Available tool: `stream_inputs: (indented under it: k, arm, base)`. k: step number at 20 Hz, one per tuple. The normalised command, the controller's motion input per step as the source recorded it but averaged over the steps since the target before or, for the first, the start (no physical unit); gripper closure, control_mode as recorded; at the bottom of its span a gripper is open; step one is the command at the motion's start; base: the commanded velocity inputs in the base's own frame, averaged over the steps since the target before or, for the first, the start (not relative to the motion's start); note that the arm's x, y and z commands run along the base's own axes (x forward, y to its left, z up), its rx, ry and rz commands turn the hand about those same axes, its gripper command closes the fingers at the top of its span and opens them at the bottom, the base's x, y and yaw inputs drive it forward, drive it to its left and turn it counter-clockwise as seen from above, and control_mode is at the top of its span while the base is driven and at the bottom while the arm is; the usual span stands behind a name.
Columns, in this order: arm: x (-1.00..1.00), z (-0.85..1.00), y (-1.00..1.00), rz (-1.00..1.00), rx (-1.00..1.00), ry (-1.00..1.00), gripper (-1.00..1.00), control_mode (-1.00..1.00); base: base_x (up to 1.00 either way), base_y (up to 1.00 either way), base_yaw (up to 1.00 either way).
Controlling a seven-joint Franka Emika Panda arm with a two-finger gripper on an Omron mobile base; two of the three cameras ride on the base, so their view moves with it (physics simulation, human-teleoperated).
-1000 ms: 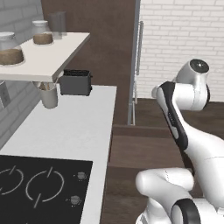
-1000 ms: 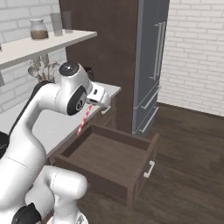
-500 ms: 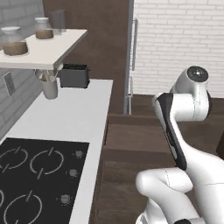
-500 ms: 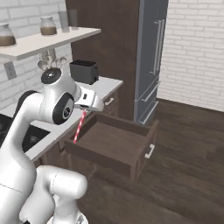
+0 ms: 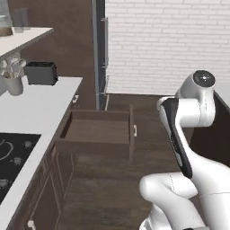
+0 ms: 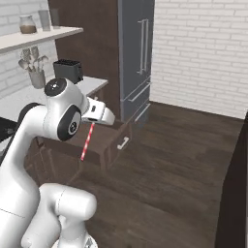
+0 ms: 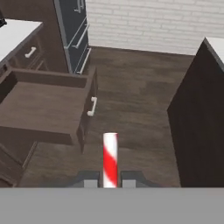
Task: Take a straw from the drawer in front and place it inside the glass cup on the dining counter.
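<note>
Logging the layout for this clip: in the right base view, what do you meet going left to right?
Utensil holder → toaster → straw hanging from the hand → drawer handle → fridge → brick wall.

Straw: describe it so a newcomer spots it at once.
Start at the open dark brown drawer beside the tall grey fridge. In front of it the white arm's gripper holds the straw, which hangs downward. It is the only thin rod with red and white stripes.
</note>
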Motion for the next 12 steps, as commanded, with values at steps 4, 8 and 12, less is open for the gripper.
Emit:
stream_inputs:
  k: [4, 8, 12]
  arm:
    - [0.00, 0.00, 0.00, 0.00, 0.00, 0.00, 1.00, 1.00]
    - [0.00, 0.00, 0.00, 0.00, 0.00, 0.00, 1.00, 1.00]
    - [0.00, 0.00, 0.00, 0.00, 0.00, 0.00, 1.00, 1.00]
  base:
    - [0.23, -0.99, -0.01]
    - [0.74, -0.76, -0.07]
    - [1.00, -0.35, -0.18]
